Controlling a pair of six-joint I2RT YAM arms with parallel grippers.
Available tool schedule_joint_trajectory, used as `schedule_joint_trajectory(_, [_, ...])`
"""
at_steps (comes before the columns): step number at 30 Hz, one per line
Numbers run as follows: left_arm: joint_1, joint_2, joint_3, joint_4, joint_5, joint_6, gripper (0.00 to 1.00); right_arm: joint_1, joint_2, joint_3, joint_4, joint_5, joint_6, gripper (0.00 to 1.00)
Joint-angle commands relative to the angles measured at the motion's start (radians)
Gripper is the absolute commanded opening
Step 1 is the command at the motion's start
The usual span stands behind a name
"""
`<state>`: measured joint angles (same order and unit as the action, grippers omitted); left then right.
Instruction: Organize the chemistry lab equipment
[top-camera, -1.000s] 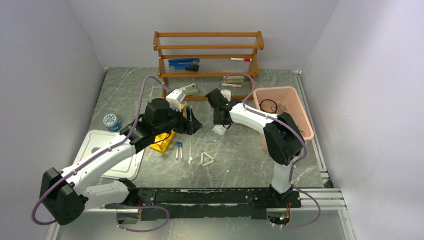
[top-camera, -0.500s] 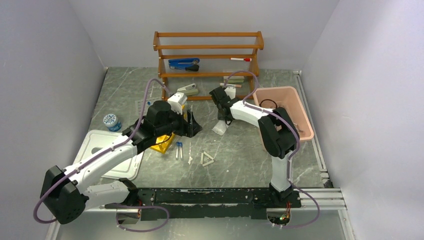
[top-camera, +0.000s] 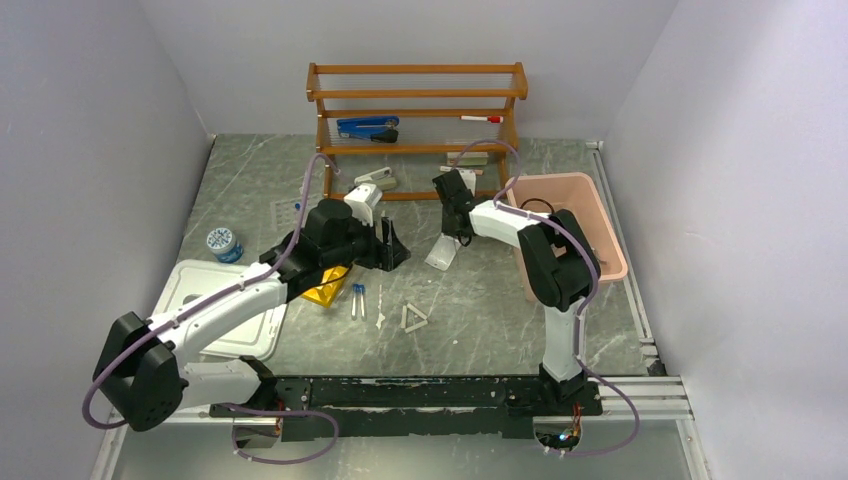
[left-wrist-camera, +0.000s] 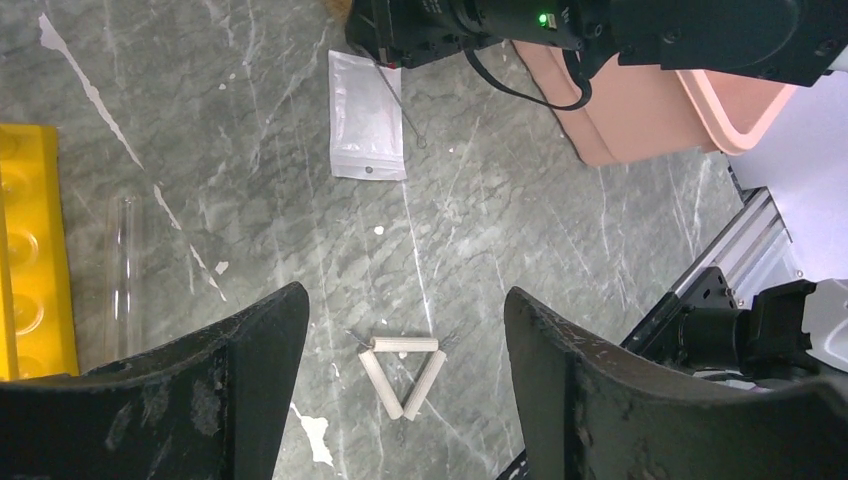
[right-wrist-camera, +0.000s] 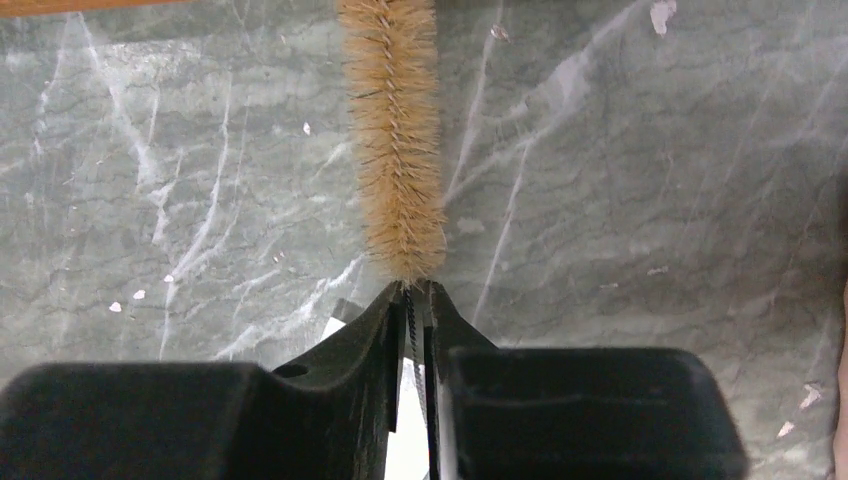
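Keeping the pinch low on the dark twisted-wire stem matters here: the right gripper (right-wrist-camera: 415, 300) is clenched on the tan-bristled wire tube brush (right-wrist-camera: 395, 130) just under its bristles, upper centre of the right wrist view. Thin wire probably swivels, so a straight, slow lift suits it. The bristles look stiff, dense and cylindrical. The left gripper (left-wrist-camera: 400, 320) hangs spread wide, holding nothing, above the white triangle of matte rods (left-wrist-camera: 405, 344), lower centre.
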<state>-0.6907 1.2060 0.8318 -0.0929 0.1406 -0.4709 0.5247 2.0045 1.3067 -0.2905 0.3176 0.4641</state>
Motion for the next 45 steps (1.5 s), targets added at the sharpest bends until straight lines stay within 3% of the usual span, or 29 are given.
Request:
schedule_joint_trajectory(1, [0.006,0.041,0.026,0.053,0.021,-0.004,0.75,-0.002,0.038,-0.004,0.031,-0.041,-0.081,0.13])
schedule_joint_trajectory(9, [0.005,0.065,0.048,0.067,0.015,0.001,0.74,-0.002,-0.030,0.031,-0.009,0.014,-0.167,0.00])
schedule_joint_trajectory(18, [0.005,-0.008,0.047,0.015,-0.043,0.050,0.75,-0.003,-0.297,-0.012,-0.072,-0.096,-0.207,0.00])
schedule_joint_trajectory(26, [0.005,-0.068,0.007,0.046,-0.062,0.051,0.76,-0.021,-0.528,0.025,-0.205,-0.027,-0.259,0.00])
schedule_joint_trajectory(31, [0.005,-0.046,0.054,0.031,-0.051,0.081,0.76,-0.149,-0.634,0.024,-0.295,-0.032,-0.340,0.00])
schedule_joint_trajectory(37, [0.005,-0.046,0.048,0.045,-0.023,0.102,0.76,-0.336,-0.738,-0.109,-0.293,-0.075,-0.541,0.00])
schedule_joint_trajectory(40, [0.005,-0.047,0.060,0.007,-0.016,0.124,0.76,-0.367,-0.728,-0.151,-0.285,-0.006,-0.647,0.00])
schedule_joint_trajectory(45, [0.005,-0.041,0.092,-0.059,-0.009,0.162,0.76,-0.491,-0.662,-0.194,-0.287,-0.032,-0.692,0.00])
